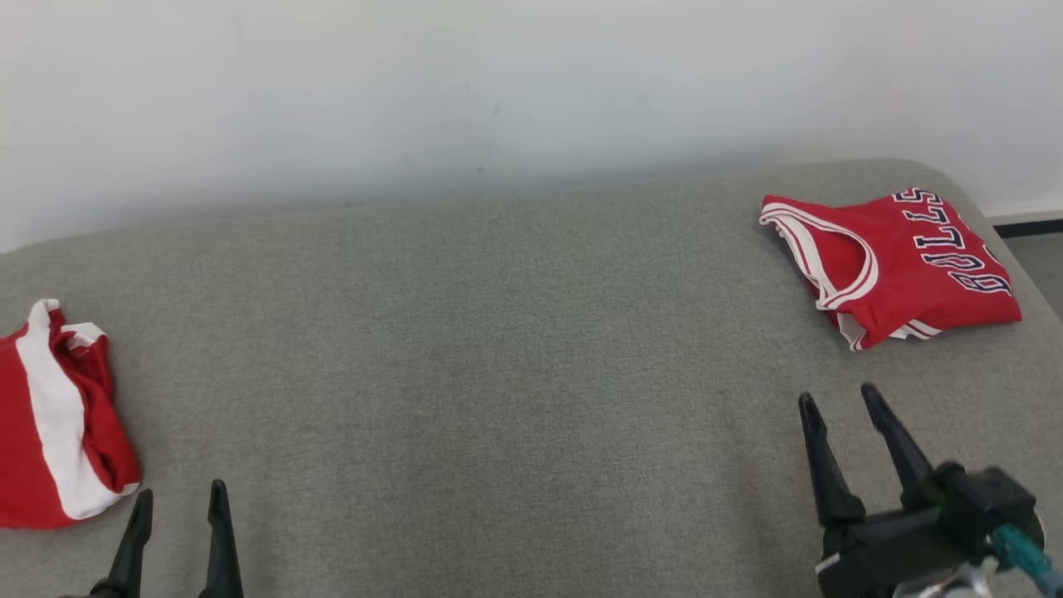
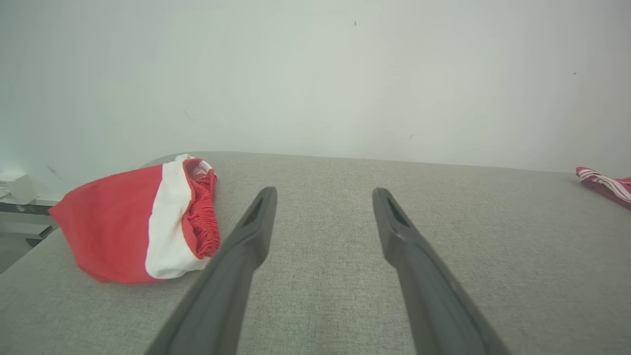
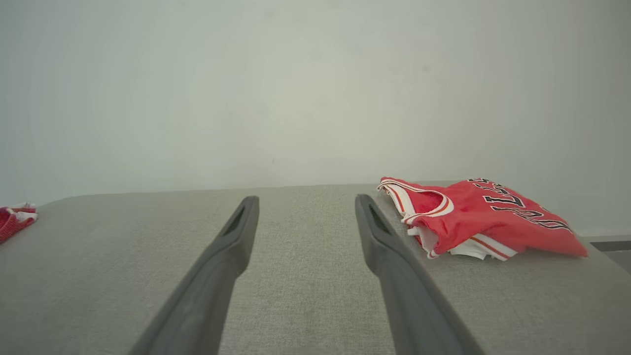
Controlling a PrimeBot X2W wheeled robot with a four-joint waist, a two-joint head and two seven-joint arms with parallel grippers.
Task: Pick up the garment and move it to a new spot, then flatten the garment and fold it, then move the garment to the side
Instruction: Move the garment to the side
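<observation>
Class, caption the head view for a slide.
Left gripper and right gripper open over grey surface; red jersey right, red-white garment left.

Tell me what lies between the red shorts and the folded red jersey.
Bare grey fabric surface lies between the shorts and the jersey, in the head view.

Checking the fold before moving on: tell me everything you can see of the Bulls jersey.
The jersey is red, a thin sporty knit by its look, with white-and-red striped trim round one opening and dark, white-edged letters reading BULLS. It lies folded into a compact, slightly rumpled packet, white trim layers showing at its near edge, flat on the grey cushion at the far right, close to the edge. Nothing else touches it; the open right end effector hangs short of it.
</observation>
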